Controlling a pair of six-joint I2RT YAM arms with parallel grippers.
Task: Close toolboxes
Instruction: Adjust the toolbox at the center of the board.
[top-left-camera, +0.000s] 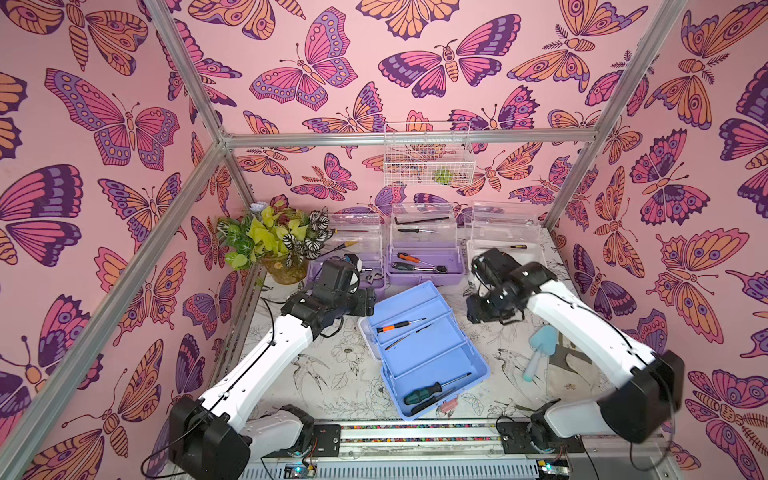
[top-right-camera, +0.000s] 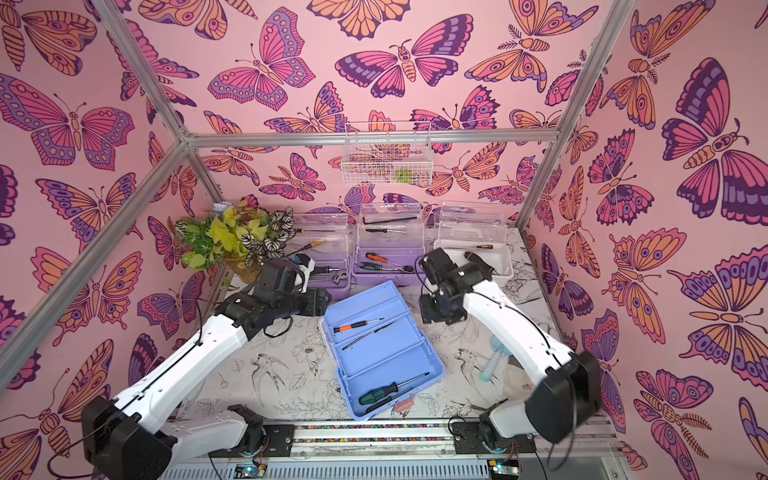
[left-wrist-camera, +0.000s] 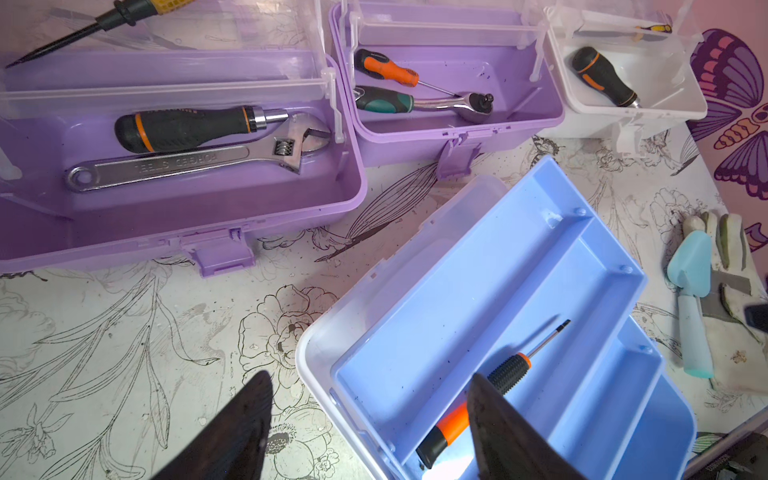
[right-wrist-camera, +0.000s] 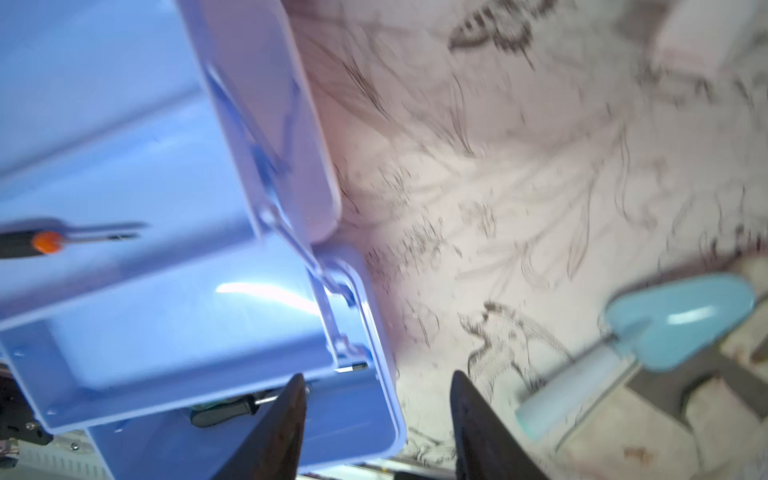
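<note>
Left pincer released, empty, over corner of blue toolbox | right pincer released, empty, beside blue toolbox | likely flanking it to fold it shut

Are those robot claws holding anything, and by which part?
Nothing: left gripper and right gripper both stand open and empty by the blue toolbox.
</note>
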